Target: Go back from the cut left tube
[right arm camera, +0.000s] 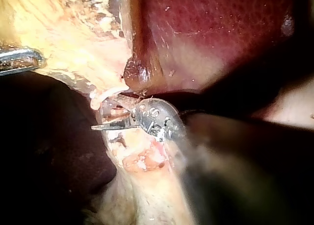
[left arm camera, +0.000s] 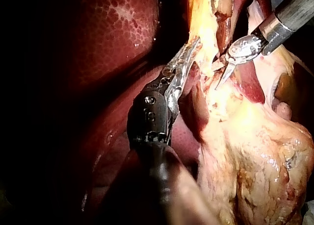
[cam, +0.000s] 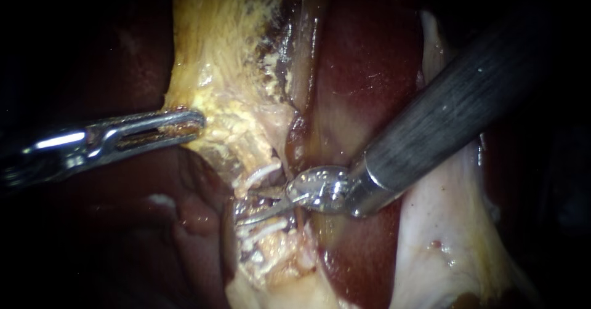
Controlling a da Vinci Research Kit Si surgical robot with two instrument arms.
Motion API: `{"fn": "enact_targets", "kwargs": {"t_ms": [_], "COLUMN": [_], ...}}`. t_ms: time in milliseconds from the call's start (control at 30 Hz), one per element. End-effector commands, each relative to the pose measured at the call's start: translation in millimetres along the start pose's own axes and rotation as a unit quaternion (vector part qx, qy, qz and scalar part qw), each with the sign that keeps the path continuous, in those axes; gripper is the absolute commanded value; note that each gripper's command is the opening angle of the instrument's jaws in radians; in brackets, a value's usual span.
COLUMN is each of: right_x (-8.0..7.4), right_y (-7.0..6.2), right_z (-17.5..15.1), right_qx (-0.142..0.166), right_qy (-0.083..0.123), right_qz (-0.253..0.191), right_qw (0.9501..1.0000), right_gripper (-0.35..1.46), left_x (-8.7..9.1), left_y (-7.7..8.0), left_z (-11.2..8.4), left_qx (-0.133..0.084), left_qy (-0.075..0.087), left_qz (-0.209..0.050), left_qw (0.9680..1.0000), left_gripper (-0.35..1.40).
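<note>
In the lower centre of the endoscope view, the right instrument point(cam: 245, 205) sits at the clipped tube point(cam: 252, 158). Its thin blades show a narrow gap, hold nothing, and lie between the upper white clip point(cam: 263, 173) and the lower clips point(cam: 265, 229). I cannot make out the tube ends clearly enough to confirm that they are fully parted. At centre left, the left instrument point(cam: 198, 124) has its jaws closed on the edge of the yellowish tissue point(cam: 215, 69), holding it taut. The withdrawal looks barely begun, if at all: the blades have yet to clear the clips.
</note>
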Motion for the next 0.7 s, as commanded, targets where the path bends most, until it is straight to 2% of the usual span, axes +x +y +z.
{"fn": "enact_targets", "kwargs": {"t_ms": [33, 133, 333, 500, 700], "right_x": [0.0, -0.1, -0.1, 0.6, 1.2], "right_y": [-0.1, -0.6, -2.7, -4.0, -3.9], "right_z": [-0.1, -0.4, -2.3, -5.2, -10.3], "right_qx": [0.001, 0.002, 0.01, -0.006, -0.046], "right_qy": [0.0, 0.0, 0.0, 0.006, 0.01], "right_qz": [-0.004, -0.013, -0.077, -0.136, -0.19], "right_qw": [1.0, 0.9999, 0.997, 0.9907, 0.9807], "right_gripper": [0.89, 0.94, 1.28, 1.41, 1.43], "left_x": [0.0, 0.0, 0.0, 0.0, 0.0], "left_y": [0.0, 0.2, 0.6, 0.9, 1.2], "left_z": [0.0, 0.0, 0.1, 0.2, 0.3], "left_qx": [0.0, 0.0, 0.001, 0.002, 0.002], "left_qy": [0.0, 0.0, 0.001, 0.0, 0.001], "left_qz": [0.0, 0.001, 0.001, 0.002, 0.002], "left_qw": [1.0, 1.0, 1.0, 1.0, 1.0], "left_gripper": [-0.35, -0.35, -0.35, -0.35, -0.35]}}
